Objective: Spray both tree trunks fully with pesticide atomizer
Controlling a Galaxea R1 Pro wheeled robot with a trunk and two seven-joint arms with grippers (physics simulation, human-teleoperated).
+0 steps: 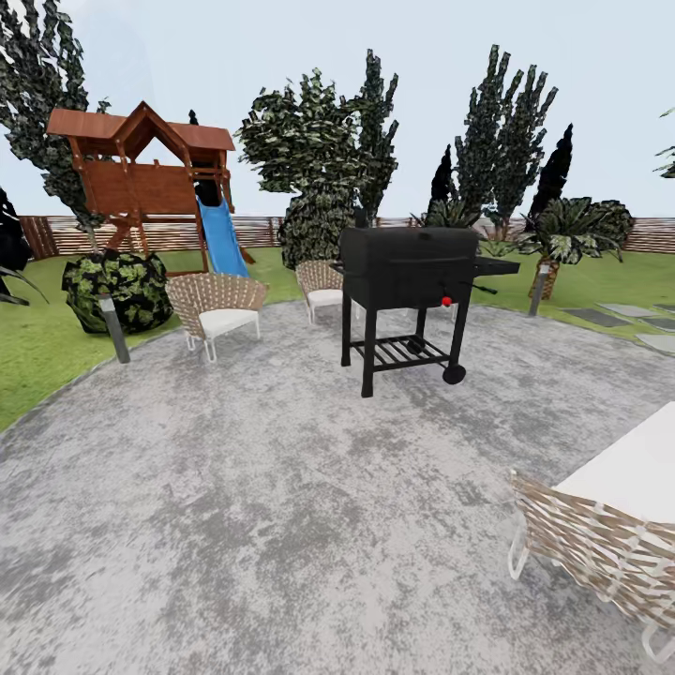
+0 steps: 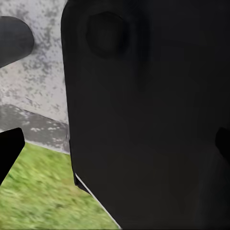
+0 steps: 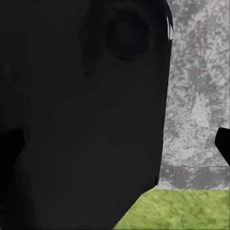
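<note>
The pesticide atomizer is out of view, and so are the two thick bare-trunked trees. At the far right of the head view, grey stone slabs lie in the green lawn. In the left wrist view my left gripper is open, its dark fingertips at the picture's two sides, with a dark part of my own body close behind them. My right gripper is open in the same way, one fingertip showing over grey paving. Neither holds anything.
I stand on a round mottled grey patio. A black grill on wheels stands ahead, two wicker chairs to its left, a wicker lounger near right. A wooden playhouse with a blue slide, dark cypress-like trees, a palm and a slat fence lie beyond.
</note>
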